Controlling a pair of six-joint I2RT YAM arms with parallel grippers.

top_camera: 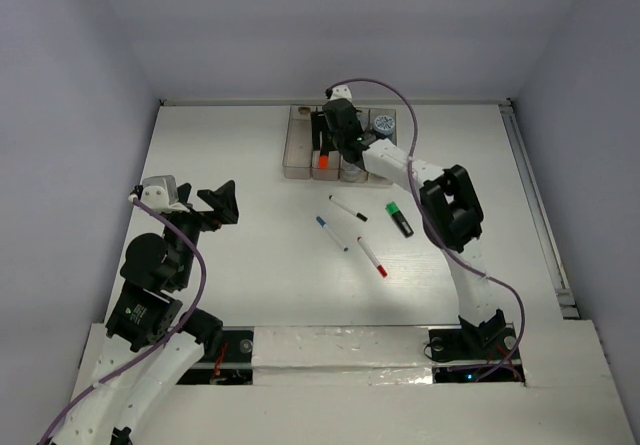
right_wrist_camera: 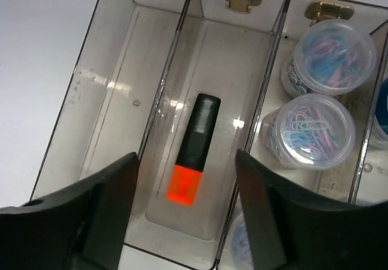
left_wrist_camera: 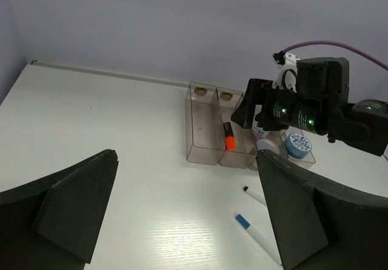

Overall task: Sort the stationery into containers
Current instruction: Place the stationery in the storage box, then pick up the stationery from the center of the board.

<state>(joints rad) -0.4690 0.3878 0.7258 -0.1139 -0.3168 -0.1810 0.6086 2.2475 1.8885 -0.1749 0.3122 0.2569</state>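
- We see the right gripper (right_wrist_camera: 183, 161) hanging over the row of four joined translucent bins (top_camera: 295, 145) at the far side of the white table (top_camera: 220, 135). Its fingers are spread wide apart and hold nothing.
- The orange-tipped highlighter (right_wrist_camera: 194, 148) lies flat on the floor of the second bin from the left. It sits directly below the gap between those fingers, orange end towards the near wall, and neither finger touches it.
- The third bin holds clear round tubs of paper clips (right_wrist_camera: 312, 130), two of them in plain sight, one behind the other. A third seems to sit at the near end, though the finger hides most of it.
- A blue-and-white tub (top_camera: 383, 125) sits in the fourth bin.
- On the table nearer the arms lie the black-capped pen (top_camera: 348, 208), the blue-capped pen (top_camera: 332, 233) and the red-capped pen (top_camera: 372, 257), each apart from the others.
- The green-tipped highlighter (top_camera: 400, 219) lies just right of the pens.
- The left gripper (top_camera: 222, 205) hangs well to the left, its fingers apart and holding nothing.
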